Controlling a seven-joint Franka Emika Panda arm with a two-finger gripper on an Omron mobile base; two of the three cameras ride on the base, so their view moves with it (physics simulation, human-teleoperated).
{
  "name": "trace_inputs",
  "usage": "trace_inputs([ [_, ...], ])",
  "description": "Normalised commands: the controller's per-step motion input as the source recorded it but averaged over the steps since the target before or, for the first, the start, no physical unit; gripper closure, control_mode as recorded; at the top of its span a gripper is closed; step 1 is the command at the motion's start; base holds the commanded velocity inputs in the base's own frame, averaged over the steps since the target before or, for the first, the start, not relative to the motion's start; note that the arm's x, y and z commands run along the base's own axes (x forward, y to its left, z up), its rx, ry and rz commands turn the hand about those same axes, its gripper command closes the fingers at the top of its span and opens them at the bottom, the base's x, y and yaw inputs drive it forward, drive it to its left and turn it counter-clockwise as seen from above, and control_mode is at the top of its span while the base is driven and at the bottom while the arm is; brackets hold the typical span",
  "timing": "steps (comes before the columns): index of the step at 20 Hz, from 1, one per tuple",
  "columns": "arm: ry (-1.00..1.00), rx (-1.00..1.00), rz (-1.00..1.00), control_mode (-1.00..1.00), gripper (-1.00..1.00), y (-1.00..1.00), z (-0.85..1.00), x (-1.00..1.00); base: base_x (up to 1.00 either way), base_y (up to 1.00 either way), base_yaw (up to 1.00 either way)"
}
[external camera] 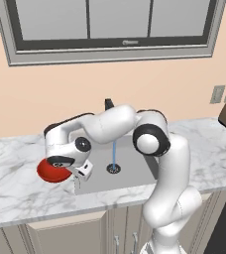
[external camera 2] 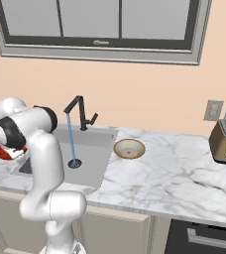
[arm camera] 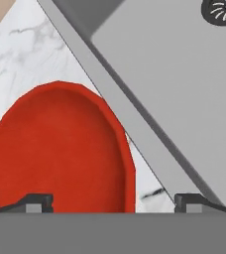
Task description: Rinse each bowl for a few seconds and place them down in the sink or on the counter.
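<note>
Bowls first: my fingers [arm camera: 114, 201] stand spread wide, one tip either side of the red bowl's [arm camera: 60, 149] near rim, gripping nothing. That red bowl sits on the bench [external camera: 16, 183] just left of the sink [external camera: 130, 171], close to its edge. Risk, as I judge it: lifting away crooked, a tip could catch the rim and tip the bowl into the basin. Water [external camera 2: 71, 139] runs from the tap [external camera 2: 79, 111]. Count: two bowls, one red, one tan bowl [external camera 2: 129, 148] right of the sink; one sink.
</note>
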Motion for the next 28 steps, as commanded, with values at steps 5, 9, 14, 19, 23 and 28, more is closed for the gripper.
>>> trace_inputs([
  [5, -0.02, -0.06, 0.0, -1.0, -1.0, 0.02, 0.43, -0.02, 0.0, 0.0, 0.0],
  [9, -0.04, -0.07, 0.0, -1.0, -1.0, 0.03, 0.43, -0.04, 0.0, 0.0, 0.0],
  [14, -0.05, -0.07, 0.0, -1.0, -1.0, 0.03, 0.46, -0.04, 0.0, 0.0, 0.0],
  [19, -0.06, -0.06, 0.0, -1.0, -1.0, 0.03, 0.5, -0.05, 0.0, 0.0, 0.0],
  [23, -0.07, -0.08, 0.0, -1.0, -1.0, 0.0, 0.56, -0.07, 0.0, 0.0, 0.0],
  [28, -0.06, -0.07, 0.0, -1.0, -1.0, 0.0, 0.55, -0.07, 0.0, 0.0, 0.0],
])
